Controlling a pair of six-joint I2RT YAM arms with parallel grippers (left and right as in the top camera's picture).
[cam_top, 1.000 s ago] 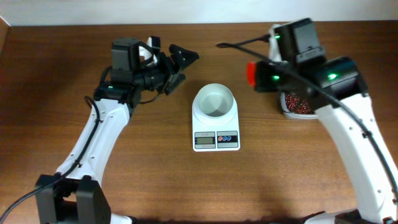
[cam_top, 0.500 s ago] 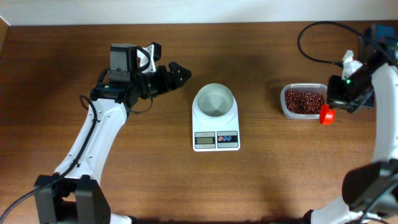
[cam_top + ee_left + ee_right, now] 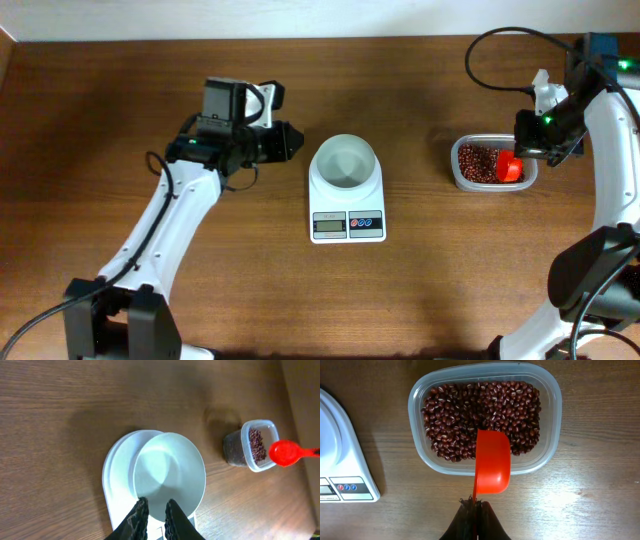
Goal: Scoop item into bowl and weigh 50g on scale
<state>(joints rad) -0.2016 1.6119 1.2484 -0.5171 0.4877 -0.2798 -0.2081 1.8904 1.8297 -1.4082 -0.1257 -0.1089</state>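
Note:
The white bowl (image 3: pixel 345 162) stands on the white scale (image 3: pixel 347 226) at mid-table. My left gripper (image 3: pixel 297 141) hovers just left of the bowl, apart from it. In the left wrist view its fingertips (image 3: pixel 141 505) stand open by a narrow gap with nothing between them, in front of the bowl (image 3: pixel 170 472) and the scale (image 3: pixel 117 475). The item, dark red-brown beans (image 3: pixel 470 415), fills a clear tub (image 3: pixel 417 397). My right gripper (image 3: pixel 475 504) is shut on the handle of an orange-red scoop (image 3: pixel 492 462), whose cup lies over the tub's near rim and the beans.
The tub (image 3: pixel 458 178) sits at the right, a hand's width from the scale, with the scoop (image 3: pixel 510 167) at its right end under my right gripper (image 3: pixel 533 150). A corner of the scale (image 3: pixel 340 475) shows left of the tub. A black cable loops above the tub.
My left gripper has moved lower beside the bowl and its jaws have narrowed from wide open. The right arm has carried the scoop from beside the tub to over the beans.

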